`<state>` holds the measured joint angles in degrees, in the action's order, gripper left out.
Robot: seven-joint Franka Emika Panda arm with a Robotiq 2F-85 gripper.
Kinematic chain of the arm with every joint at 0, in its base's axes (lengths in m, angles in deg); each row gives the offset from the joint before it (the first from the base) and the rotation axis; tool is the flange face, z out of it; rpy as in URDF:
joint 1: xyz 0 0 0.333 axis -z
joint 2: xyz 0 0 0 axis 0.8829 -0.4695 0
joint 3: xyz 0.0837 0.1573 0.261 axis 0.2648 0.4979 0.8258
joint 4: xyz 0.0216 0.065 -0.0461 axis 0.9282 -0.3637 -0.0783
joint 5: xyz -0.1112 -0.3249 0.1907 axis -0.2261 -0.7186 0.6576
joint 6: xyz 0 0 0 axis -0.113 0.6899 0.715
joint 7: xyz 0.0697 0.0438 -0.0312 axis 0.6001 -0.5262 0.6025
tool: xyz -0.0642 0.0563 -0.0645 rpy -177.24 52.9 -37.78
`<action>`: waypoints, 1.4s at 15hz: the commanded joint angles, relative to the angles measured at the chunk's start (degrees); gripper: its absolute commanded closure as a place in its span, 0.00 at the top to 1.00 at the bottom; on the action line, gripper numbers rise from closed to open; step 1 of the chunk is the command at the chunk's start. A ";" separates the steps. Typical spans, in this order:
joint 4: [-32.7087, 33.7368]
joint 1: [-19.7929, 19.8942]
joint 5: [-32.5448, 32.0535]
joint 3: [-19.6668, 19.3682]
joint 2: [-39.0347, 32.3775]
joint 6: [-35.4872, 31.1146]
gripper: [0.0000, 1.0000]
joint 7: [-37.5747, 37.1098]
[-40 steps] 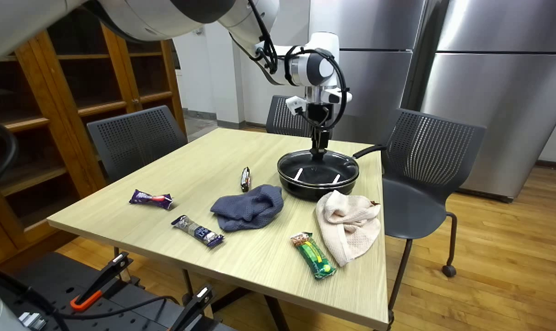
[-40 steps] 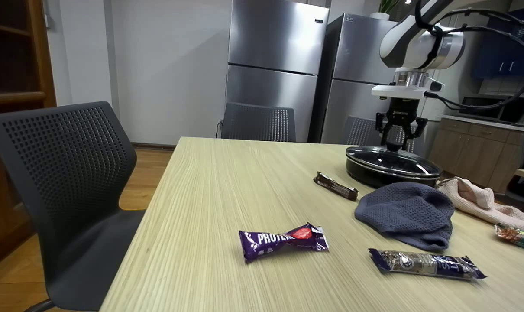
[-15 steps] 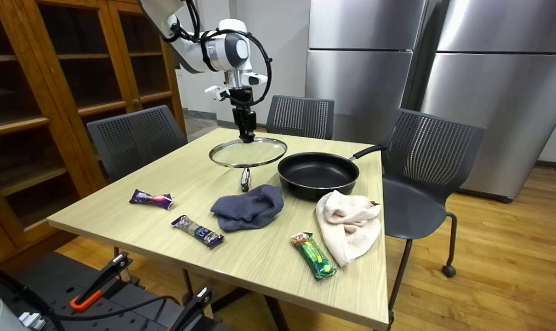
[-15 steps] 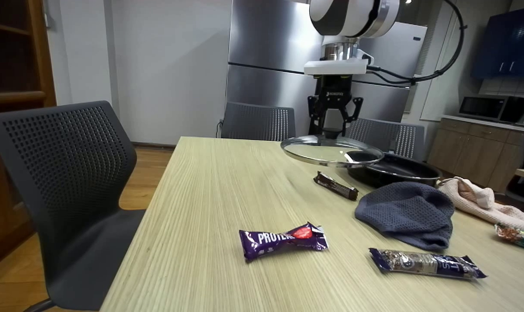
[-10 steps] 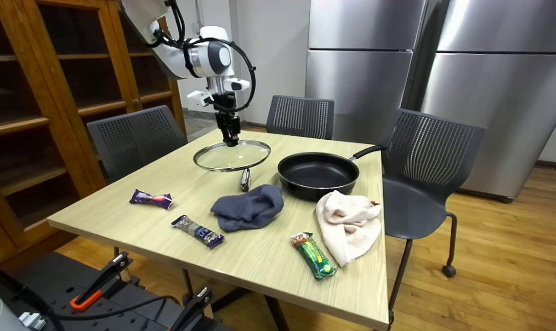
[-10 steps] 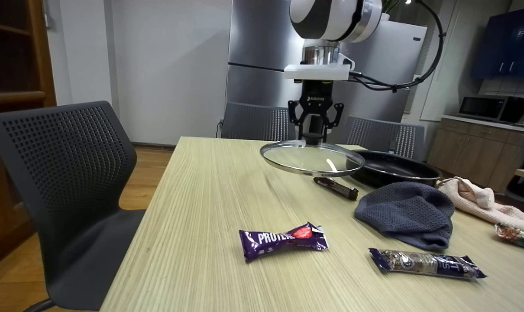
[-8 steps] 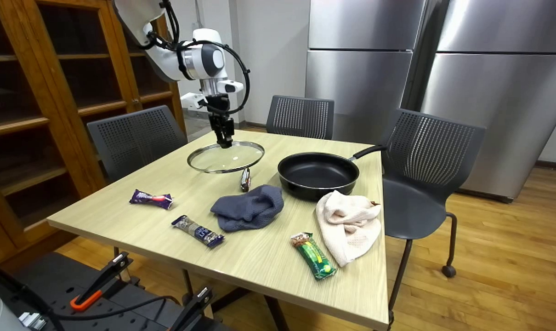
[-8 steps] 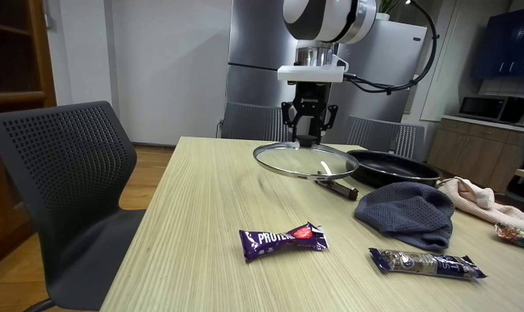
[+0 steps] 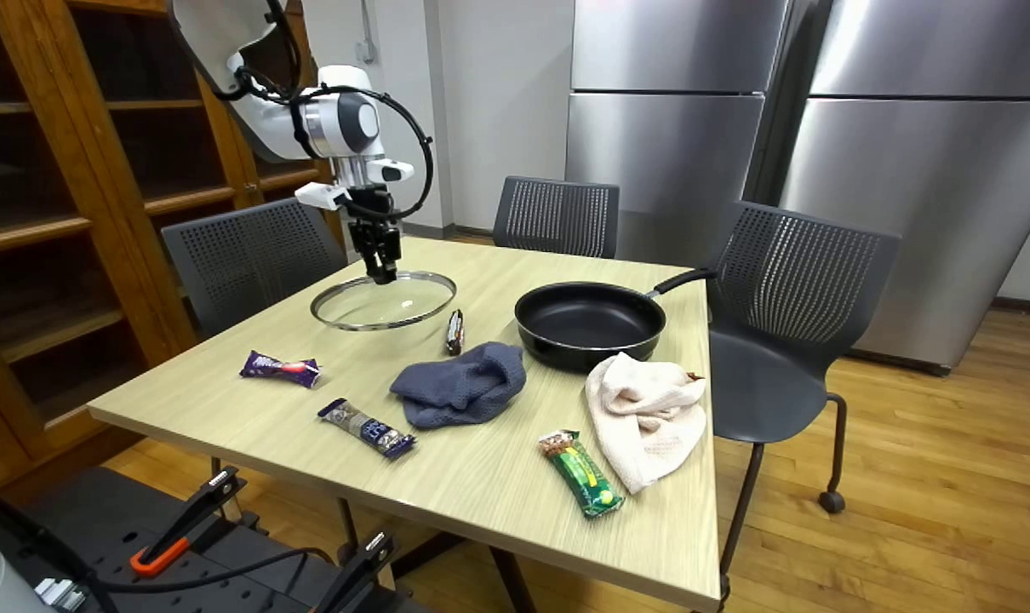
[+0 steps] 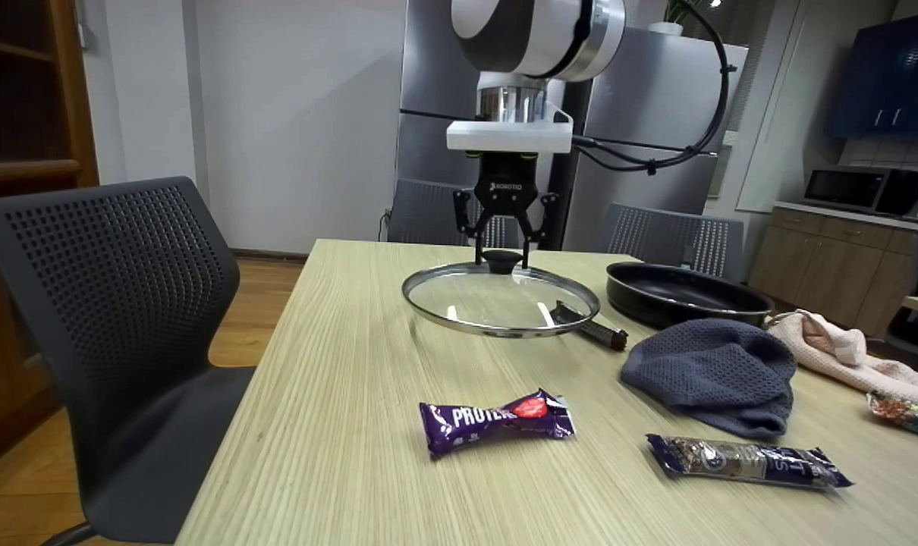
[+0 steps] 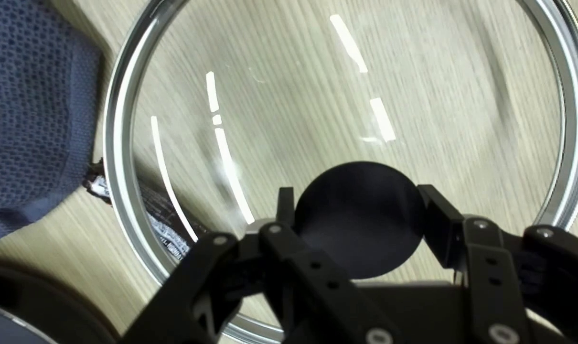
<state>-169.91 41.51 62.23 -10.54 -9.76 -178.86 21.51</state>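
My gripper (image 9: 384, 277) is shut on the black knob (image 11: 360, 220) of a round glass lid (image 9: 400, 302) with a metal rim. In the wrist view a finger sits on each side of the knob. The lid (image 10: 497, 299) hangs level a little above the table, apart from the open black frying pan (image 9: 590, 317). The pan (image 10: 675, 303) stands to the lid's right in both exterior views. A dark wrapped bar (image 9: 454, 332) lies close to the lid's rim. In the wrist view the bar (image 11: 98, 186) shows partly through the glass, beside a blue-grey cloth (image 11: 31, 105).
The blue-grey cloth (image 9: 460, 387) lies crumpled in front of the pan. A purple bar (image 9: 280, 369), a navy and silver bar (image 9: 367, 428), a green bar (image 9: 581, 473) and a pale pink cloth (image 9: 647, 417) lie on the table (image 9: 481, 477). Chairs (image 10: 125, 341) stand around its edges.
The lid was on the pan and has come off it with my gripper. Gripper and lid have moved left in both exterior views, and lower during the last second. The other things have stayed put.
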 commanded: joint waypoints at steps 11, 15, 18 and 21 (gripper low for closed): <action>-0.72 -0.62 -1.26 1.36 -1.08 0.11 0.39 4.65; 0.01 -0.92 -1.35 1.26 -2.18 0.75 0.39 4.47; 0.71 -1.11 -1.23 1.17 -2.82 1.21 0.39 3.98; 0.15 -1.13 -1.22 1.01 -2.27 0.94 0.89 3.69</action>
<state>-170.91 40.72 61.79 -9.40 -12.60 -179.00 25.15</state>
